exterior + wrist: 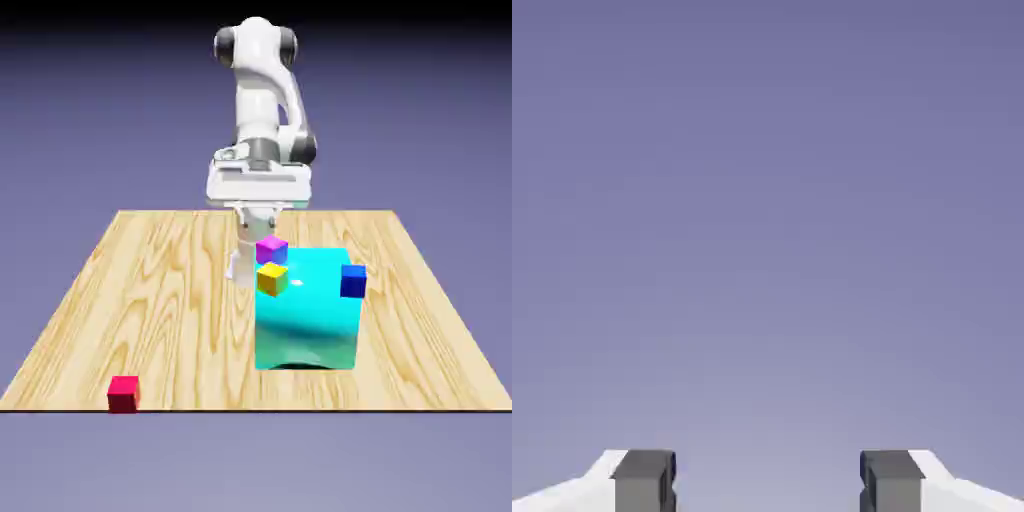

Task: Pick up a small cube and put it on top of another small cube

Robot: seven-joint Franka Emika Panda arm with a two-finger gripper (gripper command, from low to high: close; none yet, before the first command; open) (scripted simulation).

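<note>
While jaws [768, 482] gaped wide and empty, red cube [123, 394] sat well left of cyan block [307, 325], exterior view.

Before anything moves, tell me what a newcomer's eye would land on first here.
Most likely the big glossy cyan block, standing right of the table's middle in the exterior view, with small yellow, magenta and blue cubes showing against its upper part. Next, the small red cube, alone at the near edge toward the exterior view's left. Behind them rises the white arm, its gripper open in the hand view.
</note>
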